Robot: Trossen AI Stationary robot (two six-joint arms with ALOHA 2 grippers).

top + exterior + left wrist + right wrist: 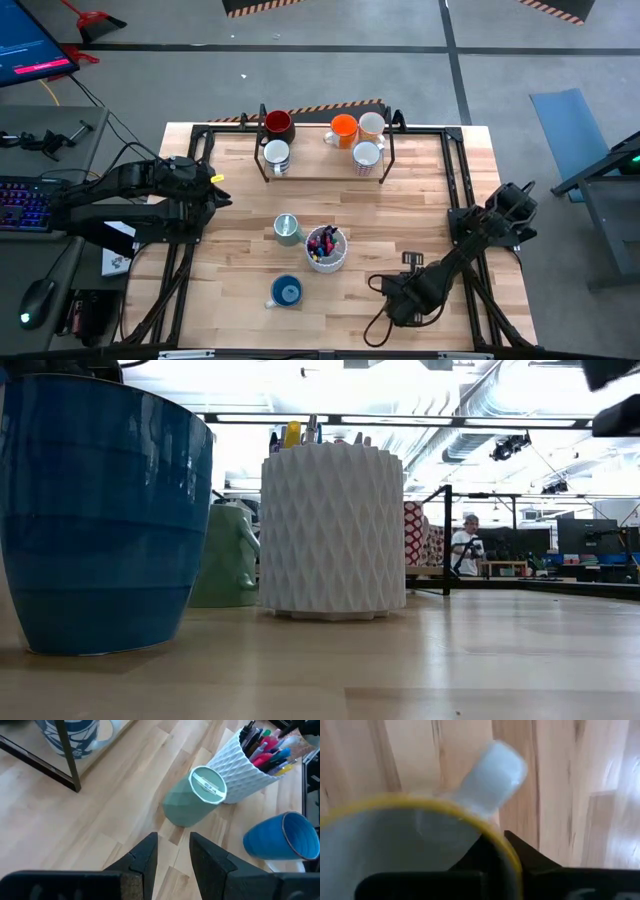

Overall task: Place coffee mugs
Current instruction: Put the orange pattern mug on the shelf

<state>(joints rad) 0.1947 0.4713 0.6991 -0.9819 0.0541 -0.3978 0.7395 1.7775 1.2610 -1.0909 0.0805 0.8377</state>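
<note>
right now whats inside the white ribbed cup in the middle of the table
Colourful pens stand in the white cup, tips up. Its wall hides their lower ends and its bottom.

You see two dark, jointed arms with black cables looping off them; the left gripper (171,854) has black wedge-shaped fingers.

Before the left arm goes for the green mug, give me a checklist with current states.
1. Left hand open and empty: ok.
2. Green mug upright, straight ahead of the left hand: ok.
3. Room between green mug and pen cup for a finger: cannot tell, they stand very close.
4. Blue mug out of the approach path: ok, it stands apart.
5. Right hand out of the way at the table's right front, gripping the yellow-rimmed mug by its rim: ok.
</note>
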